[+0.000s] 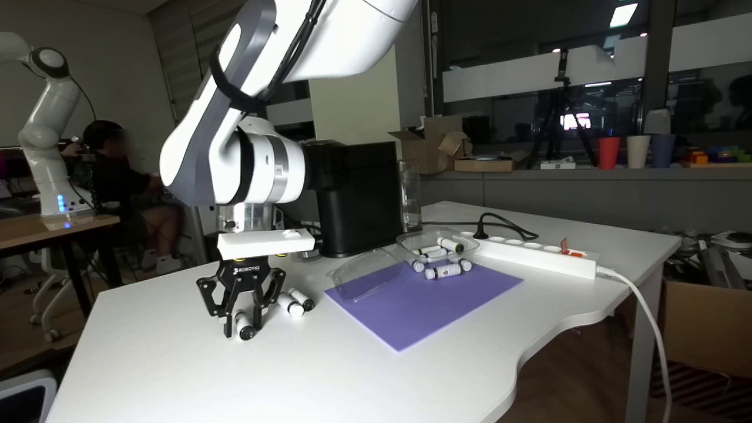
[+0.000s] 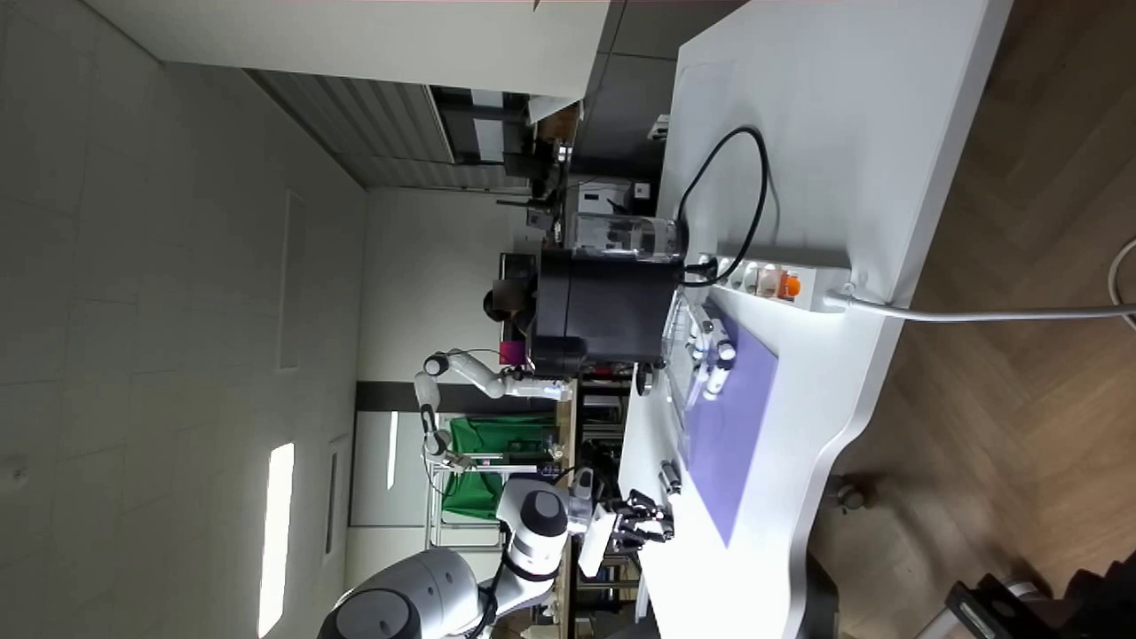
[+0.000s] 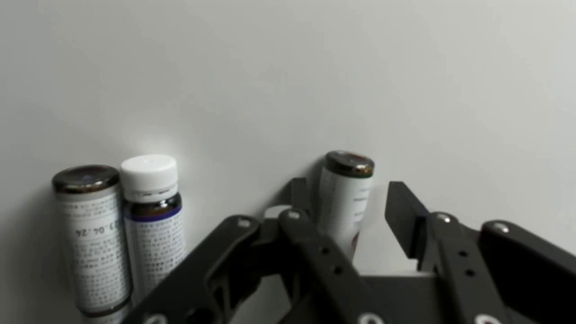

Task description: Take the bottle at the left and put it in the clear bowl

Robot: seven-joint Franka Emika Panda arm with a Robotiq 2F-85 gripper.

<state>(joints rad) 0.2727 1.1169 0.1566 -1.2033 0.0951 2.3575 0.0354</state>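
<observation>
Nearest me on the white tabletop (image 1: pixel 247 382), one black two-fingered gripper (image 1: pixel 242 326) hangs low with its fingers (image 3: pixel 404 220) set wide, one on each side of a small white-labelled bottle with a glossy dark end (image 3: pixel 343 204). That's the leftmost bottle from here, lying on its side on the table, well apart from the bowl; I can see a gap to one finger, but whether the opposite one touches it I can't tell. Just beside lie two more, side by side: one white-capped bottle (image 3: pixel 155 243) and one dark-ended bottle (image 3: pixel 92 234). Past them is one flat purple rectangular sheet (image 1: pixel 423 311), with one curved see-through plastic piece (image 1: pixel 369 277) overlapping its edge and one low clear plastic bowl (image 1: pixel 414 239) over its far part. At least three small white bottles (image 1: pixel 445 271) are clustered at the bowl, too overlapped for me to count exactly. Beyond come one long white power strip (image 1: pixel 531 257), one black box-shaped machine (image 1: pixel 364 200) and, close by it, one tall clear cylinder (image 1: pixel 410 197). On the ledge at the back stand three cups: one red cup (image 1: pixel 608 153), one cream cup (image 1: pixel 638 151), one blue cup (image 1: pixel 662 151).
</observation>
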